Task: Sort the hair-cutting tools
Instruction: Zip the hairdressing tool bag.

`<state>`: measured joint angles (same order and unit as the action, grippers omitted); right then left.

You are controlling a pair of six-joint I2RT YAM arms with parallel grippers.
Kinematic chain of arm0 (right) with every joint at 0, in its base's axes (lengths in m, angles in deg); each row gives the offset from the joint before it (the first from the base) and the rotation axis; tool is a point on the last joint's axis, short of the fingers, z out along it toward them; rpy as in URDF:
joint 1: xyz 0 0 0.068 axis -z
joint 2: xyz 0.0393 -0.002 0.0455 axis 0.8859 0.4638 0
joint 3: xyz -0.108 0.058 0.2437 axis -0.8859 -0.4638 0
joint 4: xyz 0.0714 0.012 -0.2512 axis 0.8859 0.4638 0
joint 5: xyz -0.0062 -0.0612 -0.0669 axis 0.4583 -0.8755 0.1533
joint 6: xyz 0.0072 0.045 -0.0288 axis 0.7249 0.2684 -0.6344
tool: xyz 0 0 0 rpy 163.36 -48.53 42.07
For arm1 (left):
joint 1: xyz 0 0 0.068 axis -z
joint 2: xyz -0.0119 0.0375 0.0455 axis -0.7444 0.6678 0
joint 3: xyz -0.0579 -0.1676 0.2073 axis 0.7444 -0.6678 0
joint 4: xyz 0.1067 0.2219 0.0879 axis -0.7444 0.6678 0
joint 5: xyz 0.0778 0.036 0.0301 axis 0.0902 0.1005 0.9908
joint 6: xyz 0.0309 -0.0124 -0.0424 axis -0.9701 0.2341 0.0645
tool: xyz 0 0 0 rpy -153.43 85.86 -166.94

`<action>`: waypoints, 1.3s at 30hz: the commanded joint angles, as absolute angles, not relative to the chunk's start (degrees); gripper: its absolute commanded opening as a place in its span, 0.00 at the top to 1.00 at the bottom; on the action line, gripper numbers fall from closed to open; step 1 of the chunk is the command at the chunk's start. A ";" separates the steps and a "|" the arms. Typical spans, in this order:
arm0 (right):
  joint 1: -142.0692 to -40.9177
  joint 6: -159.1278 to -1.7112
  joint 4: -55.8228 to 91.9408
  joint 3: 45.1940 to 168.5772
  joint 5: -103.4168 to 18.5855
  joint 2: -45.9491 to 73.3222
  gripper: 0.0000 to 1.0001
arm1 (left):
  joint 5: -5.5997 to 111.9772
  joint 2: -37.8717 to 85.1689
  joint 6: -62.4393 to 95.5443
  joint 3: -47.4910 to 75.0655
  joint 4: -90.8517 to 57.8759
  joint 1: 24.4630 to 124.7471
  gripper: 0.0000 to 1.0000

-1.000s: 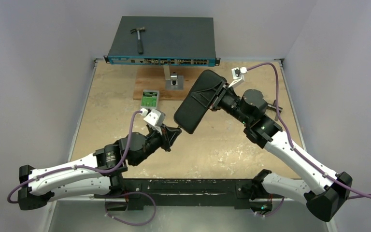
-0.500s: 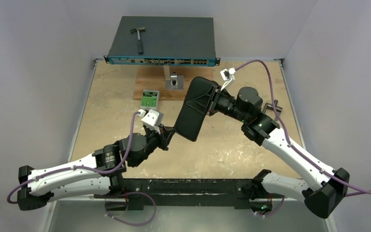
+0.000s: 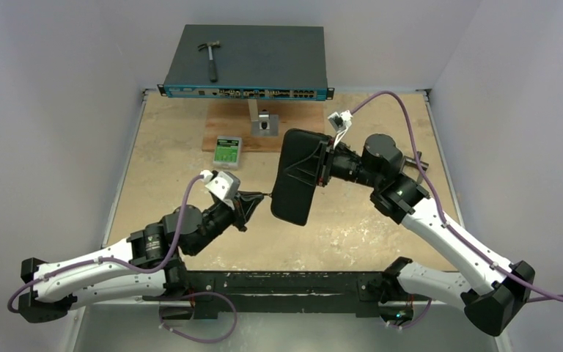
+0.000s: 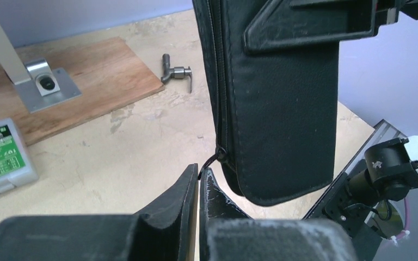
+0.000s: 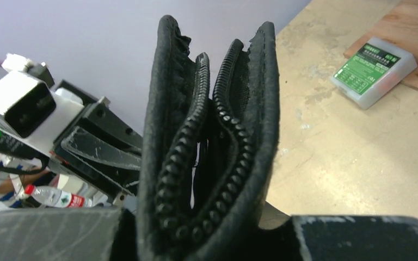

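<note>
A black zip case (image 3: 298,176) hangs in the air over the table's middle, and my right gripper (image 3: 326,163) is shut on its upper side. In the right wrist view the case (image 5: 217,136) stands between my right gripper's (image 5: 207,231) fingers with its zip parted, and only a thin pale sliver shows inside. My left gripper (image 3: 259,196) is shut on the zipper pull (image 4: 212,160) at the case's lower corner (image 4: 277,98); in the left wrist view the left gripper (image 4: 198,173) pinches the pull tab. The scissors, comb and clips are hidden.
A network switch (image 3: 245,62) with a hammer (image 3: 210,57) on it stands at the back. A wooden board (image 3: 238,136) carries a metal post bracket (image 3: 264,123). A green-labelled plastic box (image 3: 228,150) lies nearby. A grey water tap (image 4: 177,72) lies to the right.
My right arm has swung the case from slanted to nearly upright and brought it nearer. My left gripper has drawn back to the left, still holding the zipper pull.
</note>
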<state>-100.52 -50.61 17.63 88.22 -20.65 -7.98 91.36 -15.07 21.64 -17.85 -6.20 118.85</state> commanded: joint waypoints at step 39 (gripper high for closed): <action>-100.30 -45.32 1.35 81.12 5.82 -12.35 1.00 | 44.27 -12.57 41.67 -26.77 -34.22 106.64 0.12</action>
